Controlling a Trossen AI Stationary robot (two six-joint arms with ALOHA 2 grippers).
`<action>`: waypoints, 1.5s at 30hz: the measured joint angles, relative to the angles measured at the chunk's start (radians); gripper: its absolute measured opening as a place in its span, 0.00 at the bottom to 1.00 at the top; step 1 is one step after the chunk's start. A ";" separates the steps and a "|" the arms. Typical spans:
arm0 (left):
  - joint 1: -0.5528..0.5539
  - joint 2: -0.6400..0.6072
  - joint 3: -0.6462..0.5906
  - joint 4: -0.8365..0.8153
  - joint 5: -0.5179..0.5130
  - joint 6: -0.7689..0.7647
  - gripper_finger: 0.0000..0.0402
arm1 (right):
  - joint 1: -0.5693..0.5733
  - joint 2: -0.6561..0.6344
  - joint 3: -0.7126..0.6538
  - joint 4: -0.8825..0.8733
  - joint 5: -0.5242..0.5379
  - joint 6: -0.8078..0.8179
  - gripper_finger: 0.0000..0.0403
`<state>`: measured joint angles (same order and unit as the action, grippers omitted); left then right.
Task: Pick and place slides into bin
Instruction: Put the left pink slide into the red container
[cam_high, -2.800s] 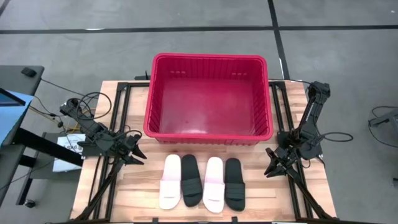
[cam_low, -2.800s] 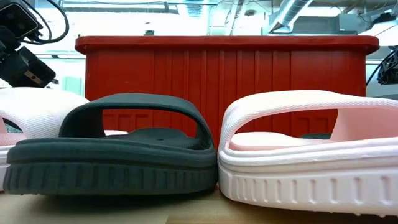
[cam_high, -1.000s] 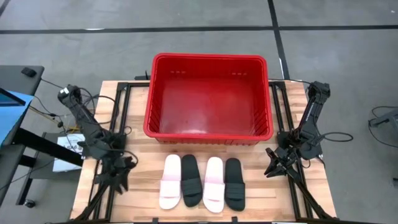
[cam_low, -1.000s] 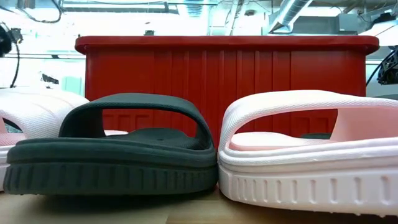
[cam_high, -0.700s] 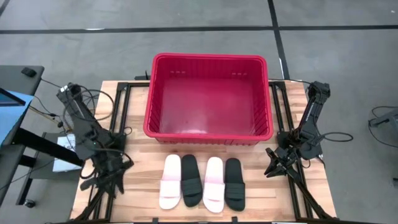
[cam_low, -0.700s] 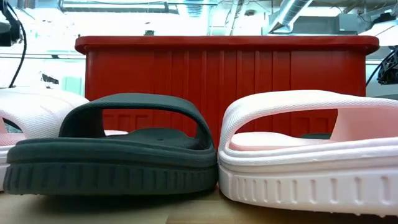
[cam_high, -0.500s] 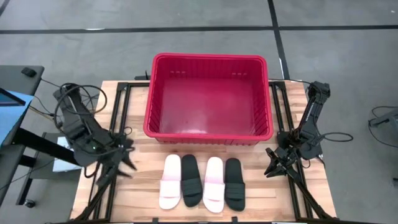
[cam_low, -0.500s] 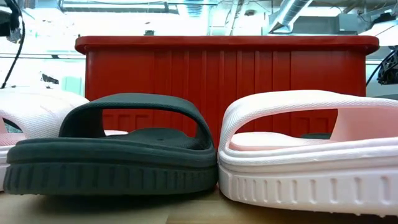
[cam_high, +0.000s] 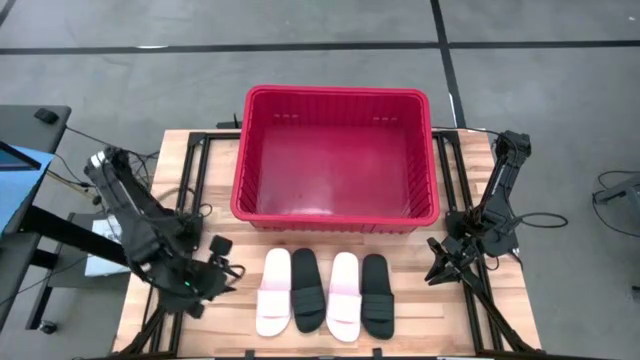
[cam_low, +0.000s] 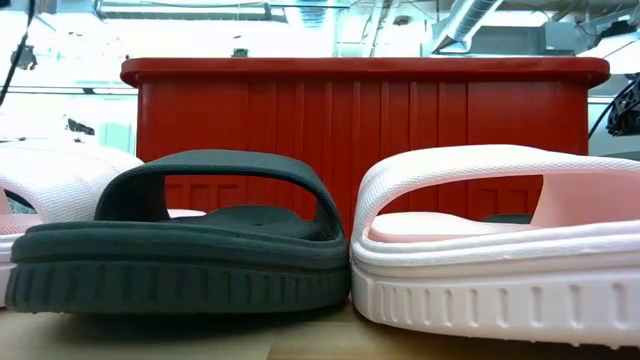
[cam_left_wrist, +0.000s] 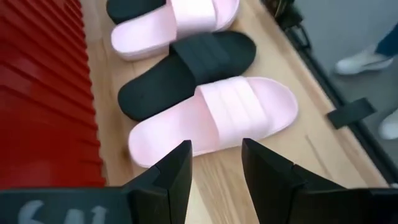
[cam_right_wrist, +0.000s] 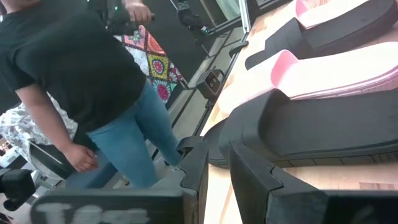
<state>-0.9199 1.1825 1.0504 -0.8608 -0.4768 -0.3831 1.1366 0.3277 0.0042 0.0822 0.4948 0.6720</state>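
Overhead: left gripper (cam_high: 222, 268) has been swung round beside the slides (cam_high: 320, 292), which are lined up in front of the empty bin (cam_high: 335, 155). Right gripper (cam_high: 438, 268) is parked at the row's other end, nearly closed, holding nothing. Left wrist: fingers (cam_left_wrist: 177, 171) are spread, empty, aimed at the nearest pink slide (cam_left_wrist: 214, 118); first pick looks imminent.

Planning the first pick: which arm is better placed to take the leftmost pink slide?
Left. Its open end effector faces the leftmost pink slide; the right end effector waits beside the far black slide.
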 joint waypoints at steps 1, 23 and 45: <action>0.008 0.023 0.000 0.007 0.000 -0.009 0.33 | 0.000 0.000 0.000 0.000 0.000 0.000 0.14; 0.133 0.303 0.000 0.301 0.203 -0.216 0.33 | 0.000 0.000 0.000 0.000 0.000 0.000 0.14; 0.361 0.303 0.000 0.162 0.078 -0.054 0.33 | 0.000 0.000 0.000 0.000 0.000 0.000 0.14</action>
<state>-0.5586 1.4857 1.0500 -0.6985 -0.3989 -0.4376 1.1367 0.3276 0.0041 0.0819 0.4949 0.6720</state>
